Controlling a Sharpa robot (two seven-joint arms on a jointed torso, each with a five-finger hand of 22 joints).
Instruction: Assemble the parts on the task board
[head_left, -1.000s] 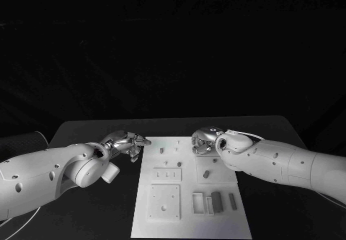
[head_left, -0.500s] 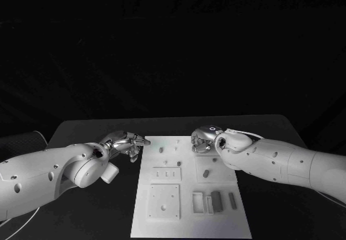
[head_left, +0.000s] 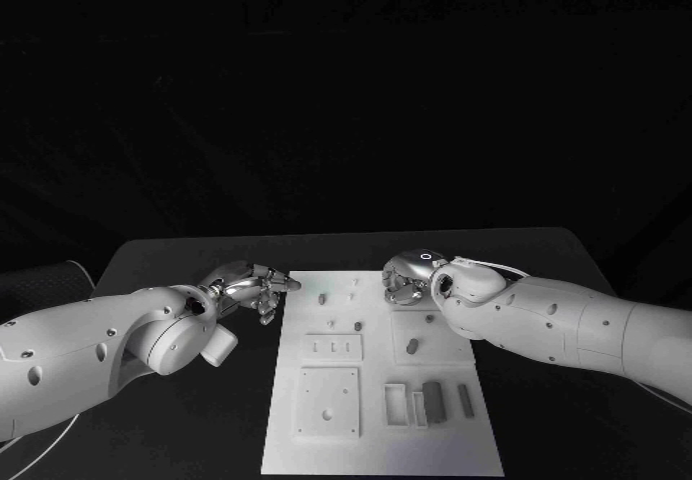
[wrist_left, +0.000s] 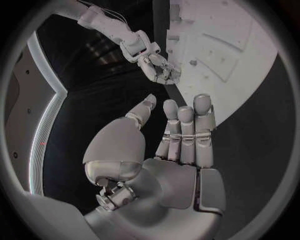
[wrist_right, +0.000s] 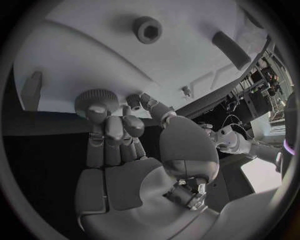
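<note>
The white task board (head_left: 381, 440) lies in the middle of the black table. My right hand (head_left: 408, 279) hovers low over its far end, fingers pointing down. In the right wrist view its fingertips (wrist_right: 97, 111) touch a round knurled grey part (wrist_right: 94, 98) on the board (wrist_right: 75, 55); whether the part is gripped is unclear. My left hand (head_left: 254, 285) hangs beside the board's far left edge. The left wrist view shows its fingers (wrist_left: 185, 131) partly curled and close together, thumb apart, holding nothing. The same view shows the right hand (wrist_left: 156, 67) at the board's edge (wrist_left: 225, 45).
Small pegs (head_left: 326, 298) stand near the board's far end, an oval part (head_left: 413, 347) in the middle, and dark bars (head_left: 433, 397) near the front right. A round piece with a hex hole (wrist_right: 147, 29) and an oblong peg (wrist_right: 231, 49) lie on the near side of the right hand.
</note>
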